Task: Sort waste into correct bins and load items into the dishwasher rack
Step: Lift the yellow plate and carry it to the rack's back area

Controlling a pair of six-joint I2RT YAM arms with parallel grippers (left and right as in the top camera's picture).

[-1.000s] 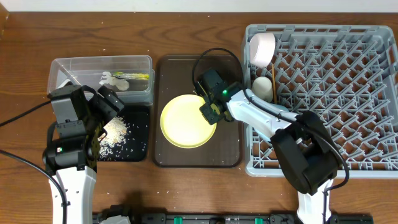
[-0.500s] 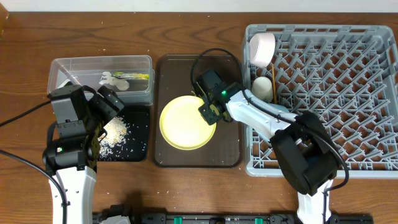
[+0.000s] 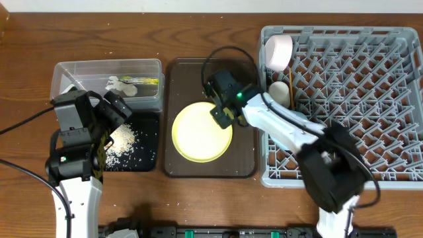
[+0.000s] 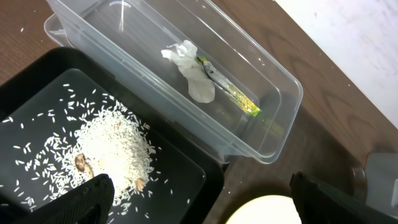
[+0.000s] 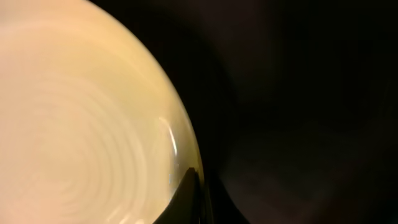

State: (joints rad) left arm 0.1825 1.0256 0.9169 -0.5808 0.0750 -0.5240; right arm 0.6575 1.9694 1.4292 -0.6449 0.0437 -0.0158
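Observation:
The round yellow plate (image 3: 198,132) is being lifted just above the dark brown serving tray (image 3: 244,162). My right gripper (image 3: 221,114) is shut on the plate's upper right rim; the right wrist view shows the rim (image 5: 93,112) pinched between the fingers (image 5: 194,190). My left gripper (image 3: 114,111) hangs open and empty over the black tray (image 3: 147,125), which holds rice scraps (image 4: 115,146). The clear tub (image 3: 149,65) holds the tissue (image 4: 196,78) and the snack wrapper (image 4: 233,96). The grey rack (image 3: 350,99) holds a white bowl (image 3: 278,51), the cream cup (image 3: 279,92) and chopsticks (image 3: 289,76). A light blue bowl shows partly under my right arm.
The brown serving tray sits between the black tray and the rack, close to the rack's left wall (image 3: 263,132). Most of the rack's pegs to the right stand unoccupied. A black cable (image 3: 26,119) crosses the wooden table at the left.
The plate has shifted slightly to the right with my right gripper on its rim, and the right arm has swung a little. The left arm has not moved.

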